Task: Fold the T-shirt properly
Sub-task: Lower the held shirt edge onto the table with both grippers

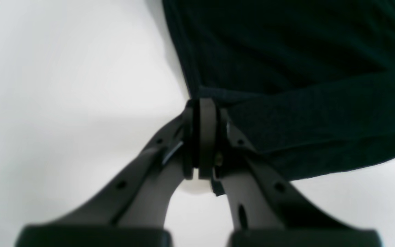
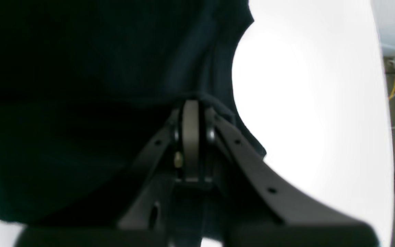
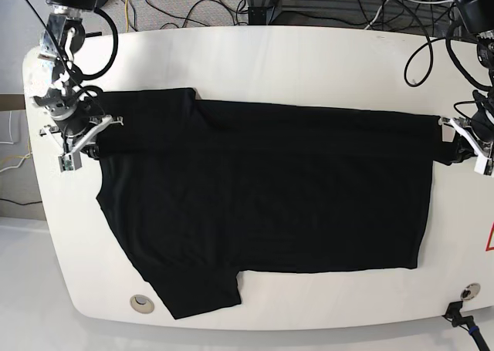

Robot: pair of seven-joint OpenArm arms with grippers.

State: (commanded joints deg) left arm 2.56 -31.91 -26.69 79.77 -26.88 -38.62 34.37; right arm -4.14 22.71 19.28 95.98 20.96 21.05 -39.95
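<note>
The black T-shirt [image 3: 262,204] lies flat across my white table [image 3: 309,58], my right gripper [image 3: 77,139] and left gripper [image 3: 461,139] each pinching a far-edge corner, best drawn evenly, taut, toward the near edge.

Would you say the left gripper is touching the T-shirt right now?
Touching. In the left wrist view, the left gripper is shut on the T-shirt at its corner.

Dark grey, seemingly hole-dotted fingers [image 1: 207,137]
</note>
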